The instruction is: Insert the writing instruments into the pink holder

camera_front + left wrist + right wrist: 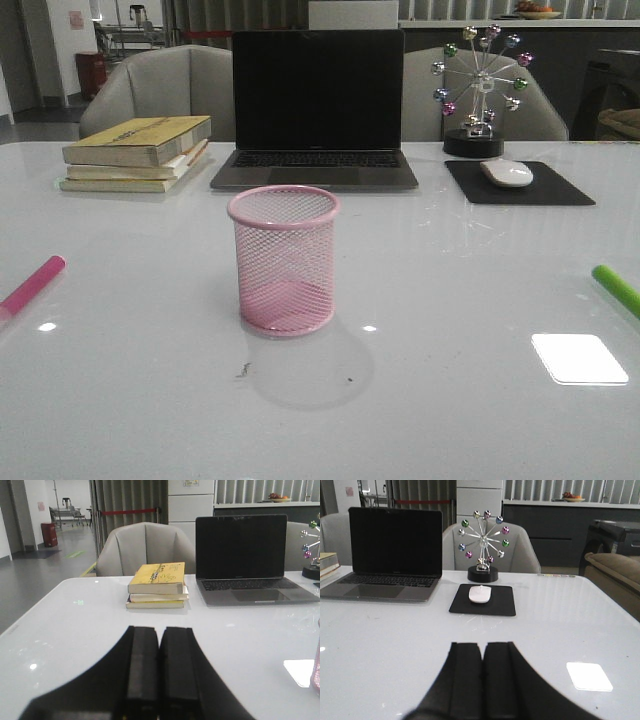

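Altogether one pink holder [283, 260], two markers [32, 285] [616, 289]

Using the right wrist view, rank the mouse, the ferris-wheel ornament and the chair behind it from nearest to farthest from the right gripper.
1. White mouse, on the black mouse pad, straight ahead of the right gripper.
2. Ferris-wheel ornament, just behind the pad.
3. Grey chair, beyond the table edge.
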